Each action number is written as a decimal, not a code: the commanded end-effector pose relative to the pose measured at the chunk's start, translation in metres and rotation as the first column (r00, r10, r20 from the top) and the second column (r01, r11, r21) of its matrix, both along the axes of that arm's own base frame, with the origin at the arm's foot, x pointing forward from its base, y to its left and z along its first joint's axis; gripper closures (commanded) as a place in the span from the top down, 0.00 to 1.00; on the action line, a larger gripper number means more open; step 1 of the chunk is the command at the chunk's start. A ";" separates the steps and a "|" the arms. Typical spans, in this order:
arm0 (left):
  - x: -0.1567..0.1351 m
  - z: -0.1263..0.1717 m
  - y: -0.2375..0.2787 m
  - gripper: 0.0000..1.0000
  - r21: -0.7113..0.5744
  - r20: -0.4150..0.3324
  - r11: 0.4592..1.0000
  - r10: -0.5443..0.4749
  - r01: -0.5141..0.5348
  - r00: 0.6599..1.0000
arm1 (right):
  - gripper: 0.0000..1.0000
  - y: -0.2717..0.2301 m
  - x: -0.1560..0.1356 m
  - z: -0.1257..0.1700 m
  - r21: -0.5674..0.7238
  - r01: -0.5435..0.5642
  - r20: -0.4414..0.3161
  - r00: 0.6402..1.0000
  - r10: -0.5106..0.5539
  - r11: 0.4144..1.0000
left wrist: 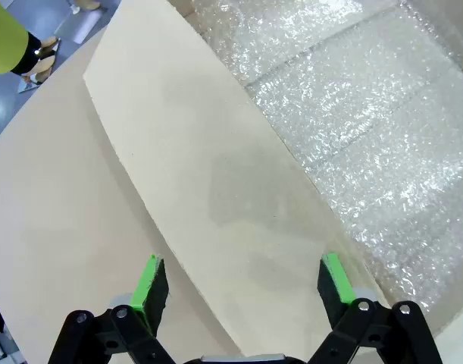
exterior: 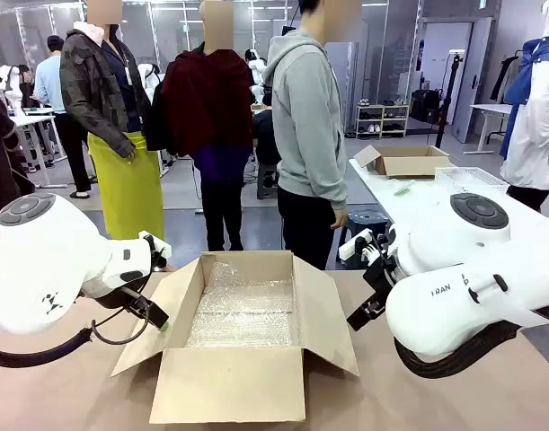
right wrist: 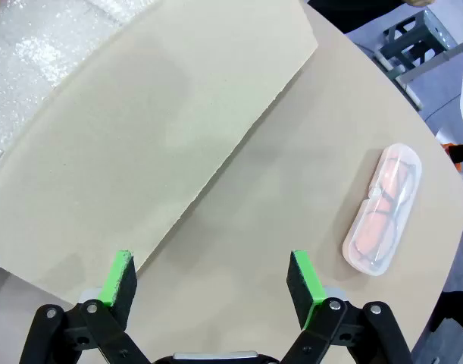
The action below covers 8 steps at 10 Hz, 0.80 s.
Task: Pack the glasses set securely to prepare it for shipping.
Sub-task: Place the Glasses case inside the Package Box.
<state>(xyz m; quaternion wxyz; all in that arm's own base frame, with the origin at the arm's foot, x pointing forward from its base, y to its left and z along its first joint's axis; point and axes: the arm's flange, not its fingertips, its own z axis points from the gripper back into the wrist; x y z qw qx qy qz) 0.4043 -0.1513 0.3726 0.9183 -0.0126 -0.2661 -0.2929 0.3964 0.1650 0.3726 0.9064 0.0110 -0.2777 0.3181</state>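
Observation:
A whitish translucent glasses case lies flat on the tan table, glasses showing inside it, to the right of my right gripper. That gripper is open and holds nothing. It hovers over the edge of the cardboard box's right flap. My left gripper is open too, also holding nothing, above the left flap. The open cardboard box stands mid-table between both arms, lined with bubble wrap.
A person in a grey hoodie stands at the far side behind the box. Bare table lies outside each flap. A second table at the back right carries another cardboard box and a white basket.

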 end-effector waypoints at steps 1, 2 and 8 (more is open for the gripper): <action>0.000 0.000 0.000 1.00 0.000 0.000 1.000 0.000 0.000 1.000 | 1.00 0.000 0.000 0.000 0.000 0.000 0.000 1.000 0.000 1.000; 0.000 0.000 0.000 1.00 0.000 0.000 1.000 0.000 0.000 1.000 | 1.00 0.000 0.000 0.000 0.000 0.000 0.000 1.000 0.000 1.000; 0.000 0.000 0.000 1.00 0.000 0.000 1.000 0.000 0.000 1.000 | 1.00 0.000 0.000 0.000 0.000 0.000 0.000 1.000 0.000 1.000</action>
